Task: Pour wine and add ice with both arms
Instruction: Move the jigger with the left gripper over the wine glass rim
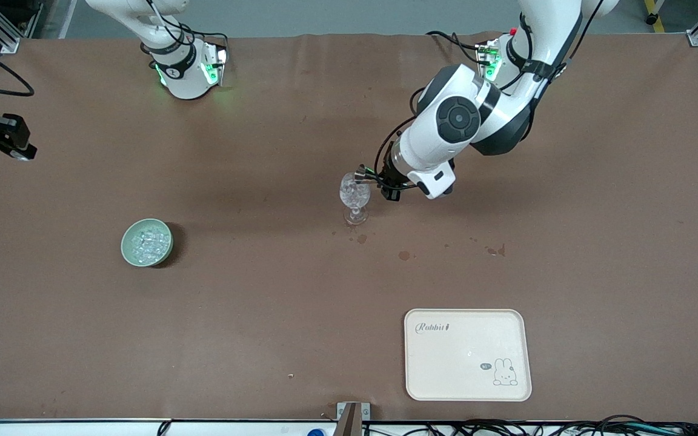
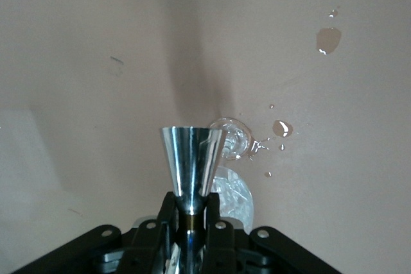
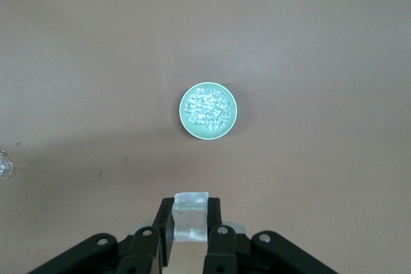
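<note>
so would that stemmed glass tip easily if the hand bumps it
Probably yes: the stemmed glass stands tall on a thin stem and small foot, with its bowl holding ice, so likely top-heavy. Clear cut glass looks fragile. Wet spots nearby might let it slide.

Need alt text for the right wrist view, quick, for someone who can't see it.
The right gripper is shut on a clear ice cube, high over the brown table. Below it sits a pale green bowl full of ice.

The only writing I can read is on the cream tray (image 1: 468,354), near the front camera toward my left arm's end of the table: "Rabbit" in script at one corner. A small label beside its rabbit drawing is too small to read.
</note>
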You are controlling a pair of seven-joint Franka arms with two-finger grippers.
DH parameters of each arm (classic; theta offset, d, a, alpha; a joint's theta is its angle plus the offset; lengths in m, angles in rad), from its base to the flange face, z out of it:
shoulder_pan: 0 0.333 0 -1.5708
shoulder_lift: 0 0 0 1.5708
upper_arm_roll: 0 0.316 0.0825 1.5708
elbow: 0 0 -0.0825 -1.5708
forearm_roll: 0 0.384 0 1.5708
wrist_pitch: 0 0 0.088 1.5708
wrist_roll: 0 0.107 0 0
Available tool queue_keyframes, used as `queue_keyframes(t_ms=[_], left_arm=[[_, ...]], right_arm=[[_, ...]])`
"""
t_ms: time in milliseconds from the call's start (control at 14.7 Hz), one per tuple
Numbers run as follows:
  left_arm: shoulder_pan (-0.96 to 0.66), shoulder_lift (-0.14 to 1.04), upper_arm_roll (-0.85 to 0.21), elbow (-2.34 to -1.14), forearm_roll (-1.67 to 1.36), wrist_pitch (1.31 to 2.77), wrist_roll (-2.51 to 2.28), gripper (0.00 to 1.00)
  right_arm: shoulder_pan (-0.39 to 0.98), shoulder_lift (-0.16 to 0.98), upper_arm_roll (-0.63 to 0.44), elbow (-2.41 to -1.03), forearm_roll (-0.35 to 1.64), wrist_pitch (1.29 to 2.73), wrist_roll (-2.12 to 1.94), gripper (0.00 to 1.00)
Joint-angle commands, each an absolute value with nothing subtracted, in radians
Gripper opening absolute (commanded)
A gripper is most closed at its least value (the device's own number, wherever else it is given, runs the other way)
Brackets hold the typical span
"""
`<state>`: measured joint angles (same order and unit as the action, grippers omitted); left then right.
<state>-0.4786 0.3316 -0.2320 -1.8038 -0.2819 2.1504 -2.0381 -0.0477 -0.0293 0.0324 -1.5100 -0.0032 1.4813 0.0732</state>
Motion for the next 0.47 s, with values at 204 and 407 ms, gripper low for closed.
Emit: queue_keyframes(t_ms=[204, 407], left_arm=[[-0.509, 0.345, -0.23, -1.756, -0.144, 2.138, -2.174, 0.01], [-0.512, 0.347, -0.229, -1.735, -0.127, 2.115, -2.194, 0.0]], right_arm=[[-0.052, -0.055, 0.037, -1.537, -0.003, 1.491, 0.077, 0.01], [-0.054, -0.054, 0.037, -1.539, -0.003, 1.491, 0.077, 0.01]])
